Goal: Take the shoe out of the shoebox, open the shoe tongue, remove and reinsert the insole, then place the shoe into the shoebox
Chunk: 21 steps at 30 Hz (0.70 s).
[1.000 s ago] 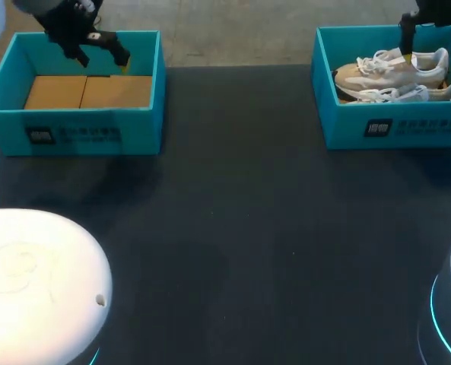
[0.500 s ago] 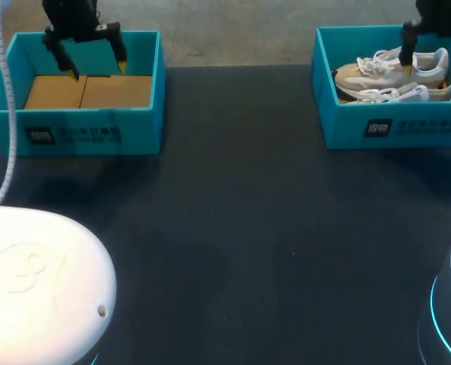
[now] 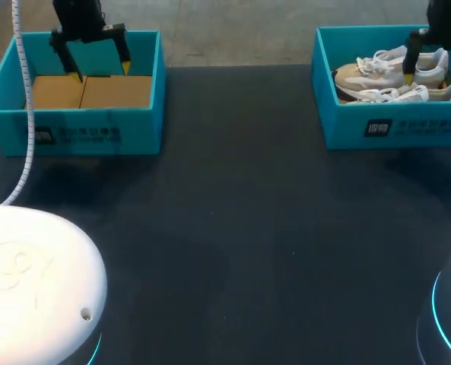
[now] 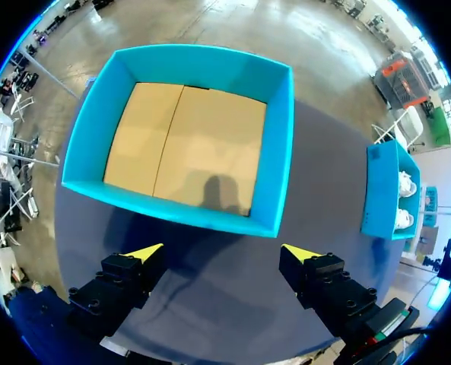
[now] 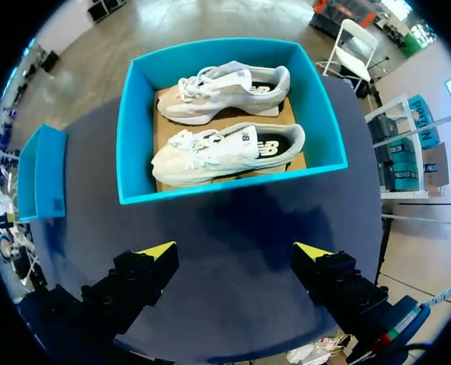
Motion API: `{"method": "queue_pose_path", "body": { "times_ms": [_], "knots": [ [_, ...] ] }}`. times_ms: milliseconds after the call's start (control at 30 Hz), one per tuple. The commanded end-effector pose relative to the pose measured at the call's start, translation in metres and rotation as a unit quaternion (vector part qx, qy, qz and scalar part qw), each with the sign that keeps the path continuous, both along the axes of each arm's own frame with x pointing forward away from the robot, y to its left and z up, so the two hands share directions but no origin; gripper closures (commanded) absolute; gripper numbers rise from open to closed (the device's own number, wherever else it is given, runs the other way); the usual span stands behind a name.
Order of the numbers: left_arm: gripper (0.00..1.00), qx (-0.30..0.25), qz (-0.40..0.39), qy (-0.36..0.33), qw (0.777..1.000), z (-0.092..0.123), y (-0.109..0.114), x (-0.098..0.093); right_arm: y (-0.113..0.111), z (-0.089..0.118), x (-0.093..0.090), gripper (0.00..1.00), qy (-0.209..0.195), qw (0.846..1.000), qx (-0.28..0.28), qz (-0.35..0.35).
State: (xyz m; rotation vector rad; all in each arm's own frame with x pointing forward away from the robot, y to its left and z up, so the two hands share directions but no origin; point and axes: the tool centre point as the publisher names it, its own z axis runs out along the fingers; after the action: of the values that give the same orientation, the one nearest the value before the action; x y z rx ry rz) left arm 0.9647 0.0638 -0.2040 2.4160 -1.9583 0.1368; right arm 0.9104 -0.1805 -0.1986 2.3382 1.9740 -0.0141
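**benchrat:** ok so where's everything at right now?

**gearhead:** Both shoes are in the shoebox [image 3: 392, 125] at the right end of the bench [image 3: 248, 228]. They lie side by side on the cardboard floor, toes pointing toward the left box [image 3: 80, 131]. From the right wrist cam, the nearer shoe [image 5: 225, 148] sits along the wall closest to the tool. The farther shoe [image 5: 225, 93] is just behind it. Laces are on top and both look upright.

**benchrat:** and the right tool, has it got one?

**gearhead:** Nope. The right tool [image 3: 436, 76] hangs over the shoebox with its fingers spread wide and nothing between them. In its own cam, the right tool [image 5: 235, 251] is well apart from the shoes, with the shoebox [image 5: 233, 186] out ahead of the yellow tips.

**benchrat:** left side?

**gearhead:** Same deal. The left tool [image 3: 101, 71] is over the back of the left box, released, fingers wide, holding nothing. Its wrist cam shows the left tool [image 4: 223, 252] with the left box [image 4: 172, 209] ahead of it. All you see inside is a tan cardboard bottom [image 4: 183, 144] with a seam down the middle. The boxes sit at opposite ends of the bench, well apart.
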Motion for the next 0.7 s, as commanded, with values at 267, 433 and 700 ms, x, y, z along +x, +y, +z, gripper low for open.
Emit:
{"method": "queue_pose_path", "body": {
  "times_ms": [267, 433, 700],
  "knots": [
    [0.00, 0.027, 0.057, -0.001, 0.998, 0.000, 0.005, 0.008, 0.003, -0.003, -0.019, 0.00, -0.030, 0.999, -0.002, 0.016],
    [0.00, 0.030, 0.108, -0.006, 0.994, -0.001, 0.007, 0.020, 0.008, -0.003, -0.021, 0.00, -0.027, 0.999, 0.008, 0.038],
    [0.00, 0.004, 0.154, 0.010, 0.988, 0.017, 0.005, 0.021, 0.012, -0.003, -0.022, 0.00, -0.021, 0.998, 0.011, 0.052]
  ]
}}
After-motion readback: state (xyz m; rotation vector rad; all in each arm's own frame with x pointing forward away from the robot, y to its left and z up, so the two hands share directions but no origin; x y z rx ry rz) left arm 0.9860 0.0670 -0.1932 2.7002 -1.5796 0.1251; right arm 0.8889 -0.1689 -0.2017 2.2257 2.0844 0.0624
